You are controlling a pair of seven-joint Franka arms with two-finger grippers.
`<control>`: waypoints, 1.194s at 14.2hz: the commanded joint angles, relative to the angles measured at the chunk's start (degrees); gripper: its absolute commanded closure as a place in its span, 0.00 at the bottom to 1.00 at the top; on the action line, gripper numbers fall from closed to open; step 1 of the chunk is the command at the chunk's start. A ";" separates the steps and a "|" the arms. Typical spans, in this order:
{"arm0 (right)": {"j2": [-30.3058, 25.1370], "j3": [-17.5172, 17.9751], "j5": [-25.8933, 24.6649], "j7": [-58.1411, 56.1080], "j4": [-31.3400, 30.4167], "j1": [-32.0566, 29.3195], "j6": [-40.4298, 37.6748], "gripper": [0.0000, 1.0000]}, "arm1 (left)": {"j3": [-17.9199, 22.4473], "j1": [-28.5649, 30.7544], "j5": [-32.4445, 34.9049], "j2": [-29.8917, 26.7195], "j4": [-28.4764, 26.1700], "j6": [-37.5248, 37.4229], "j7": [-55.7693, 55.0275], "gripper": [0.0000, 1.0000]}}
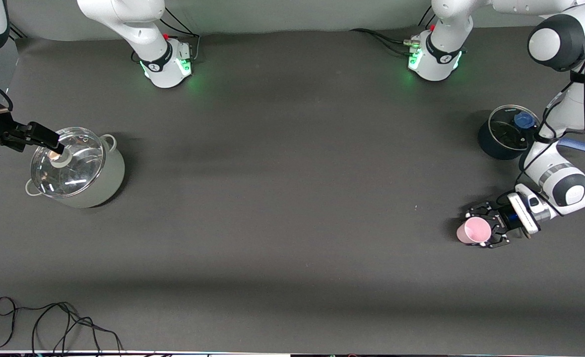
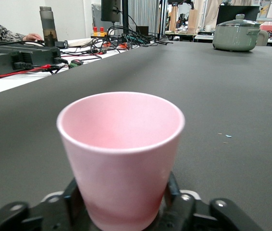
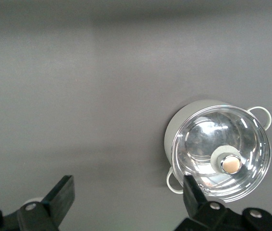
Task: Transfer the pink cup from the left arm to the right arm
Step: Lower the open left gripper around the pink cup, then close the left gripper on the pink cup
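Observation:
The pink cup (image 1: 472, 230) is a small pale-pink tumbler, upright and mouth up, low at the table near the left arm's end. My left gripper (image 1: 480, 231) has its skeletal black fingers (image 2: 73, 195) closing around the cup's lower body. In the left wrist view the cup (image 2: 121, 154) fills the foreground, with the fingertips showing on either side. I cannot tell whether the cup rests on the table. My right gripper (image 1: 30, 136) hangs open and empty over the right arm's end of the table. Its slim fingers (image 3: 64, 192) stand wide apart, beside a lidded pot.
A pale grey-green pot (image 1: 109, 177) with a glass lid (image 1: 66, 161) stands at the right arm's end, under the right gripper; it also shows in the right wrist view (image 3: 174, 130). A dark pot (image 1: 490, 144) with a blue handle stands by the left arm. Loose cables (image 1: 59, 322) lie nearest the front camera.

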 commanded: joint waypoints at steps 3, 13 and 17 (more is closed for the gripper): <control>-0.85 -0.28 0.92 -1.24 -0.94 0.31 0.42 0.00 | -0.02 -1.00 -1.07 -0.90 -0.05 1.58 -1.57 0.54; -0.76 -0.19 0.92 -1.24 -0.85 0.31 0.42 0.00 | 0.07 -15.14 -0.46 -19.26 -6.99 6.41 -33.18 0.66; -0.76 -0.28 0.92 -1.32 -0.85 0.31 0.42 0.00 | -0.98 -21.29 -1.07 -22.68 -9.10 8.70 -36.55 0.66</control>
